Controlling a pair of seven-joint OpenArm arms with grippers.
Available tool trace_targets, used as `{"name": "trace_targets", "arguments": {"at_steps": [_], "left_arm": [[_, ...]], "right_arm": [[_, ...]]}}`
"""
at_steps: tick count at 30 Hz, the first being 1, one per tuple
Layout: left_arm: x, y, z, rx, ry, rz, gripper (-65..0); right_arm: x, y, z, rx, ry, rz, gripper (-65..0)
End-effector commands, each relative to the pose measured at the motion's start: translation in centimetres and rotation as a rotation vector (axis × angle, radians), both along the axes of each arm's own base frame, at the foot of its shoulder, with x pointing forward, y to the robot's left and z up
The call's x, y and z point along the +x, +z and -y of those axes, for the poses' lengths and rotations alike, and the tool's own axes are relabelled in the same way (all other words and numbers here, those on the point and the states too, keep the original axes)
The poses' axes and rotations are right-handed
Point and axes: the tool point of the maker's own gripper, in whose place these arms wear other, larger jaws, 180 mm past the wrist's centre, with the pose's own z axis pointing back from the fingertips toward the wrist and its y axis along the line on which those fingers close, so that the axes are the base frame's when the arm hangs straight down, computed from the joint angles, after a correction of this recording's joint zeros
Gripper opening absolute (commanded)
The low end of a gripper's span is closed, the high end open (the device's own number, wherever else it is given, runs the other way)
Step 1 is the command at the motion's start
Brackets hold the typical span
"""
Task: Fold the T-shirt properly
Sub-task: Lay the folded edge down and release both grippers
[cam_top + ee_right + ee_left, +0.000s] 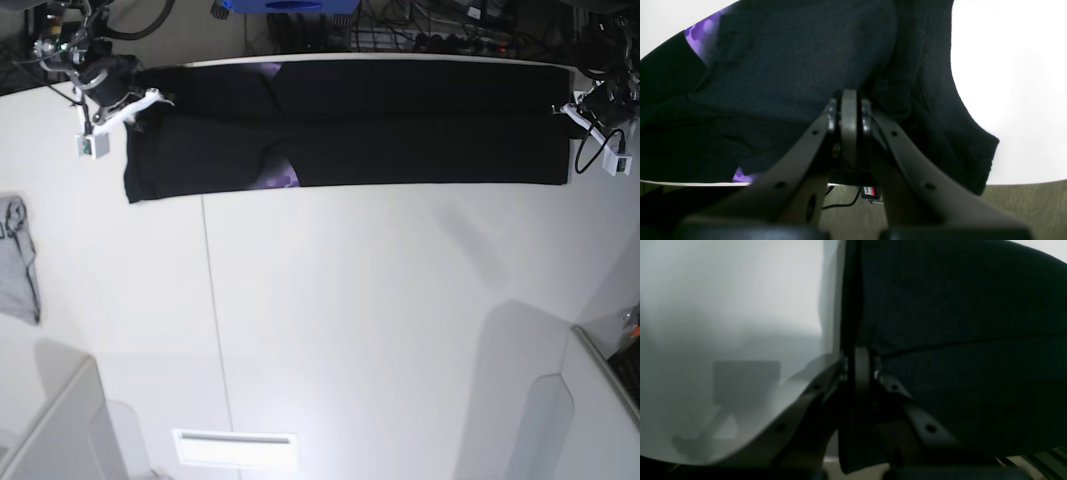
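Off-task items on the white table (380, 330)

A small grey garment (17, 262) lay crumpled at the table's left edge; cables (420, 25) tangled beyond the far edge.

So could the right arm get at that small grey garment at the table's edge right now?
Probably not yet. The right gripper is shut on the T-shirt at the far edge. The grey garment lies on that arm's side with bare table between, so the path looks free once it lets go.

T-shirt (400, 125) black, purple print patch; table (380, 320) white; small garment (15, 260) grey
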Motion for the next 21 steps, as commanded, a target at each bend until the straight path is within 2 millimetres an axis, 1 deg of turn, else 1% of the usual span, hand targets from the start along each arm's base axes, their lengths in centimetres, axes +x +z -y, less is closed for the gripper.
{"name": "trace_targets", "arguments": {"at_steps": [1, 4, 7, 8, 10, 12, 14, 15, 16, 17, 18, 19, 20, 21], "left_arm": [[0.7, 1.1, -0.7, 0.025, -0.010, 0.026, -65.0], [0.6, 1.1, -0.7, 0.025, -0.009, 0.026, -65.0], [0.2, 0.9, -0.7, 0.026, -0.012, 0.016, -64.5], [0.4, 1.1, -0.6, 0.027, -0.016, 0.021, -57.8], [0.7, 1.5, -0.3, 0.033, -0.031, 0.035, -42.1], [1.2, 2.2, 0.0, 0.041, -0.045, 0.055, -28.0], [1.7, 3.5, -0.6, 0.061, -0.029, 0.098, -17.4], [1.8, 4.1, -0.8, 0.062, -0.007, 0.127, -13.5], [2.0, 5.2, -1.2, 0.075, 0.014, 0.164, -11.2], [2.2, 6.2, -1.3, 0.087, 0.027, 0.196, -10.7], [2.4, 7.1, -1.2, 0.095, 0.036, 0.232, -12.0], [2.4, 7.7, -0.8, 0.097, 0.039, 0.255, -13.8], [2.2, 7.8, -0.5, 0.096, 0.045, 0.262, -17.4], [2.0, 8.0, -0.1, 0.094, 0.045, 0.270, -23.7]], "right_arm": [[0.3, 0.6, 0.3, -0.009, -0.001, 0.024, -65.0], [0.3, 0.6, 0.3, -0.010, -0.003, 0.025, -64.4], [0.3, 0.6, 0.3, -0.009, -0.004, 0.026, -50.1], [0.3, 0.6, 0.3, -0.007, -0.005, 0.026, -46.5], [0.3, 0.6, 0.4, -0.009, -0.008, 0.028, -41.1], [0.3, 0.9, 1.4, -0.025, -0.038, 0.034, -39.8], [0.3, 1.1, 2.2, -0.028, -0.078, 0.047, -39.6], [0.2, 1.4, 2.9, -0.037, -0.099, 0.054, -39.5], [0.2, 1.6, 3.5, -0.046, -0.111, 0.061, -39.5], [0.4, 1.8, 3.5, -0.050, -0.095, 0.072, -39.8], [0.8, 2.1, 3.3, -0.055, -0.063, 0.092, -39.9], [1.0, 2.3, 3.0, -0.057, -0.031, 0.107, -40.1], [1.2, 2.4, 2.7, -0.059, 0.003, 0.120, -40.1], [1.3, 2.5, 2.3, -0.059, 0.037, 0.133, -40.4]]}}
